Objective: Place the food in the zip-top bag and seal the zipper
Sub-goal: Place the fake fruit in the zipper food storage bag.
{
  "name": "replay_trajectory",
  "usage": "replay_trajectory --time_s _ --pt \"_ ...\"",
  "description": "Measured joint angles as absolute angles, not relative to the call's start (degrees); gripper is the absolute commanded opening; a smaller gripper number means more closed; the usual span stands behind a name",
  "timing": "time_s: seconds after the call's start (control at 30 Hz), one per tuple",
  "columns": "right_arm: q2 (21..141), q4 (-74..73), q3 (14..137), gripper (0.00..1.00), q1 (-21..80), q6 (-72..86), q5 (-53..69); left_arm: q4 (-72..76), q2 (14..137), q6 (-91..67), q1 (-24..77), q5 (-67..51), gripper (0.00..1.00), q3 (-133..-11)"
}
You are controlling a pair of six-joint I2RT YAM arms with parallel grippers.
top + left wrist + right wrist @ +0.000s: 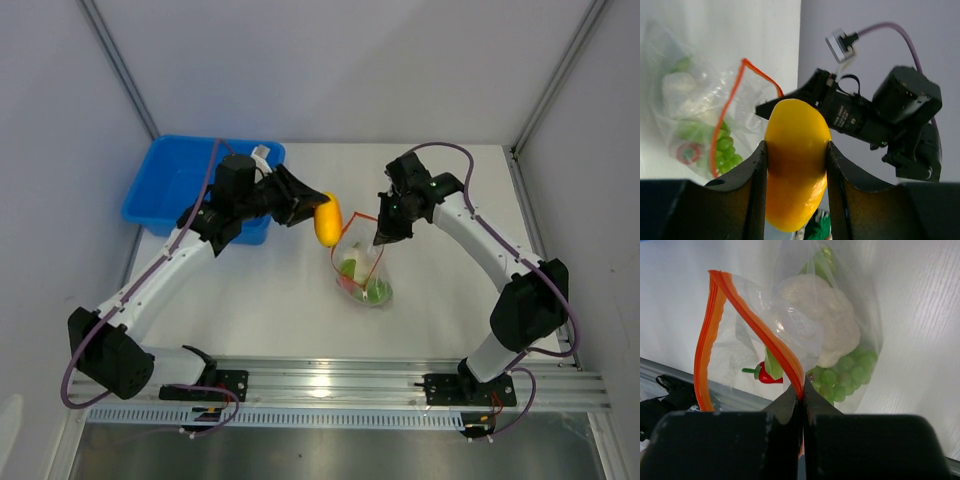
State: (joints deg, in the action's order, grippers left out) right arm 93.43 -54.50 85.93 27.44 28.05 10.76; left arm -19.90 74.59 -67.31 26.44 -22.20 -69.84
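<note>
My left gripper (322,216) is shut on the yellow-orange piece (327,221), which also shows in the left wrist view (796,162), and holds it in the air just left of the bag's mouth. My right gripper (384,236) is shut on the red-orange zipper (785,357) of the clear zip-top bag (364,275), holding the mouth up and open. Inside the bag lie the white cauliflower (822,320), the green grape bunch (845,377) and the red chili pepper (762,375). The bag also shows in the left wrist view (700,115).
A blue plastic bin (190,185) stands at the back left, under the left arm. Grey walls enclose the table on three sides. A metal rail (330,385) runs along the near edge.
</note>
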Motion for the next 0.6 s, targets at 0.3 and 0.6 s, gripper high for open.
replay_trajectory --time_s 0.3,0.6 --pt "92.77 -52.84 85.52 0.00 32.40 30.39 7.75 -17.19 77.95 -63.68 32.49 -28.80 0.00 -69.34" --pt "88.38 -52.27 84.23 0.00 33.41 32.40 6.70 -16.34 82.06 -58.37 34.59 -31.86 0.00 -68.20"
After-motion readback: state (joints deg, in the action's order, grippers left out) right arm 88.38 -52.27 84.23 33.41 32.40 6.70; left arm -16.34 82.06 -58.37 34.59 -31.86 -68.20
